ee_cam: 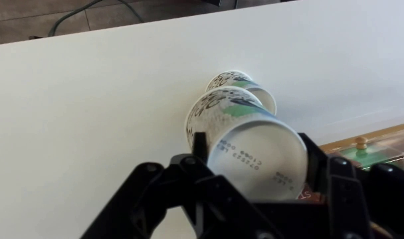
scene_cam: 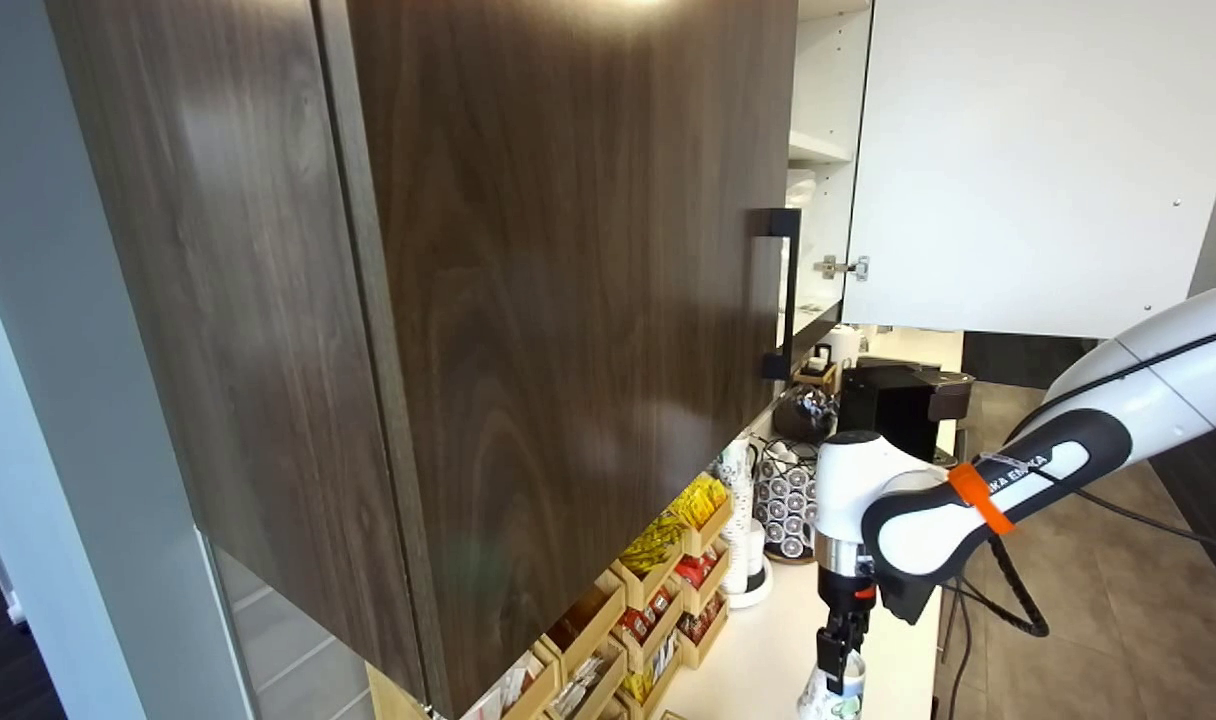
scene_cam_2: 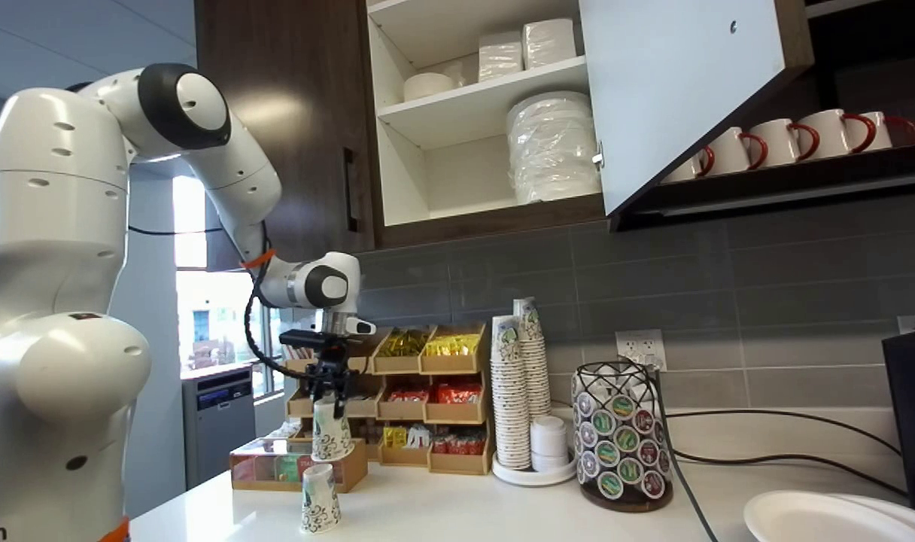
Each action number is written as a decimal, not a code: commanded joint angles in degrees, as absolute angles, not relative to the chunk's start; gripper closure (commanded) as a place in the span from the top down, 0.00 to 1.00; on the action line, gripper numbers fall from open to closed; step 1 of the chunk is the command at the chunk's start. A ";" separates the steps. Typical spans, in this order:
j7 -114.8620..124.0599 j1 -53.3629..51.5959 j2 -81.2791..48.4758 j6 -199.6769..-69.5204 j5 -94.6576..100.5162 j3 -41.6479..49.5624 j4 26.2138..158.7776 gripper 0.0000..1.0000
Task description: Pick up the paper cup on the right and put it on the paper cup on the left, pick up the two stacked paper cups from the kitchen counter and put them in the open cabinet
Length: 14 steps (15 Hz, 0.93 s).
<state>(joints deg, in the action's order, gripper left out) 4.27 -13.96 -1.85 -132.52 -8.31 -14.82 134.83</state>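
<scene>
Paper cup (scene_cam_2: 332, 436) is clamped between the jaws, one jaw bearing on each side, mouth turned down and clear of the bench (ee_cam: 99, 116); stamped codes are shown on its base in the wrist view. Second cup (scene_cam_2: 320, 500) is stood inverted on the bench below the jaws. In the wrist view it is partly masked by the gripped one; nesting not yet done, and whether the two touch cannot be told. Open cabinet (scene_cam_2: 457, 177) is mounted above the jaws, to their right as seen in an exterior view, with cabinet door (scene_cam_2: 676, 83) swung wide. Inside, a plastic-wrapped white stack (scene_cam_2: 551, 150) is kept, with white packs (scene_cam_2: 549, 44) set higher. Behind the jaws in an exterior view, a clear-lidded box (scene_cam_2: 354, 468) and a tiered wooden rack (scene_cam_2: 402, 412) of sachets (scene_cam_2: 457, 393) are set. Well to the right of the jaws, tall cup stacks (scene_cam_2: 510, 406) are stood on a white tray (scene_cam_2: 533, 479), with a wire pod holder (scene_cam_2: 629, 505) placed just beside.
</scene>
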 commanded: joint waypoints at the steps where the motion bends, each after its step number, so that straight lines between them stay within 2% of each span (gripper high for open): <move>1: -0.34 -14.67 -5.05 -130.33 -12.63 -15.60 132.92 0.41; 14: -0.85 -14.87 -14.75 -132.48 -11.10 -15.92 128.02 0.41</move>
